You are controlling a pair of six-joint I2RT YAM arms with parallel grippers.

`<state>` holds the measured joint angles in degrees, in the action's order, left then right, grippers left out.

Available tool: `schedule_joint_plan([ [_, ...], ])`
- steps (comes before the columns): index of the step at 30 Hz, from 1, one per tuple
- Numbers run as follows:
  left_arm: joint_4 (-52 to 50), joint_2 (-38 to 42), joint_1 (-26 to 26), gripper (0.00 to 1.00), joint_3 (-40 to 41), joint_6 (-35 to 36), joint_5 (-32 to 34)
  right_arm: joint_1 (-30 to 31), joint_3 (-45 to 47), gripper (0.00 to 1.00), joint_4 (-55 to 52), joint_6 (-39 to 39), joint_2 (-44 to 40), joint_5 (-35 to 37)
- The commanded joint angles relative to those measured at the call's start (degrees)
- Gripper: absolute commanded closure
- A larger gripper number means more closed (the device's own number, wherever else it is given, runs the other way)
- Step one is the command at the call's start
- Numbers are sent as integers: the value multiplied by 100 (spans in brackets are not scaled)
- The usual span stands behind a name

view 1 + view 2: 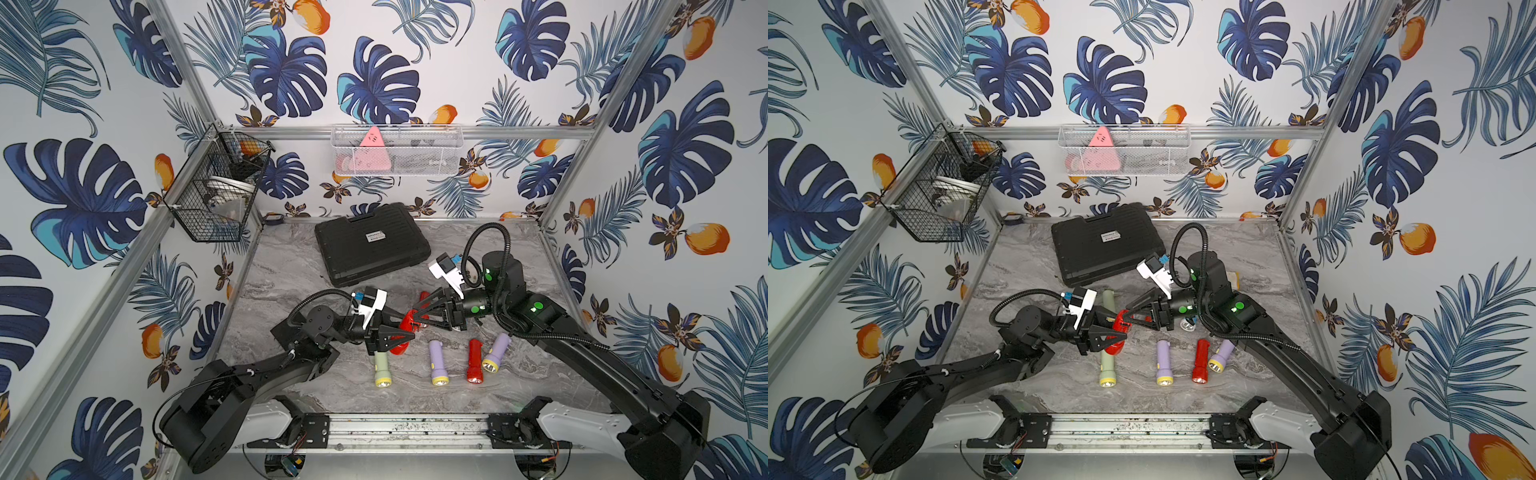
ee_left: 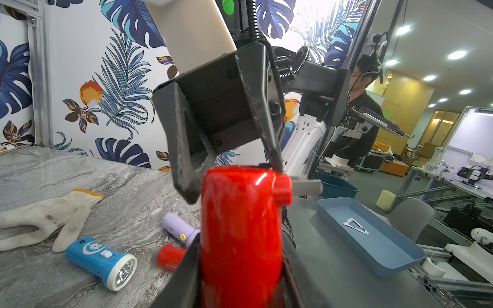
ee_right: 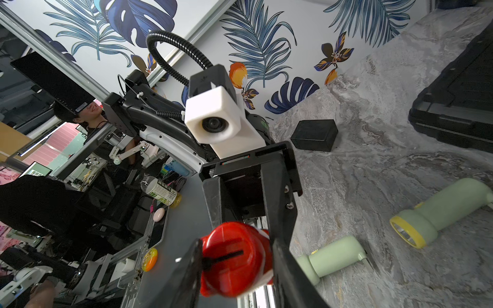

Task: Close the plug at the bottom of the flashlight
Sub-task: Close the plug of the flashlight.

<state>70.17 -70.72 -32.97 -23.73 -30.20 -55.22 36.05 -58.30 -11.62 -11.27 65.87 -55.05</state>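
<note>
Red flashlight hangs over the middle of the marble surface, left fingers clamped on its body; right fingers, in from two o'clock, are closing around its bottom end. Plug prong juts out, so closing looks unfinished.

Both top views: bright, even light. Shadows on the marble surface are faint and soft, and lines bend at the frame edges. Left wrist view: ceiling lamps blow out white. A glare streak sits on the red flashlight, which is blurred at close range. Right wrist view: foreground likewise soft.
</note>
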Motion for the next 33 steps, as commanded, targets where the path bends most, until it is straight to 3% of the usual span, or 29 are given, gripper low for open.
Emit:
schedule_joint_plan([
  [1,563,83,-4,100,-97,25,121,6,68,61,-135,10,71,69],
  [8,511,238,39,100,-141,61,152,22,240,74,-12,-99,68,19],
  [25,11,483,79,100,-299,340,132,53,228,95,-239,39,199,20],
  [33,-278,539,78,100,-256,452,110,20,-191,96,-753,484,215,850],
])
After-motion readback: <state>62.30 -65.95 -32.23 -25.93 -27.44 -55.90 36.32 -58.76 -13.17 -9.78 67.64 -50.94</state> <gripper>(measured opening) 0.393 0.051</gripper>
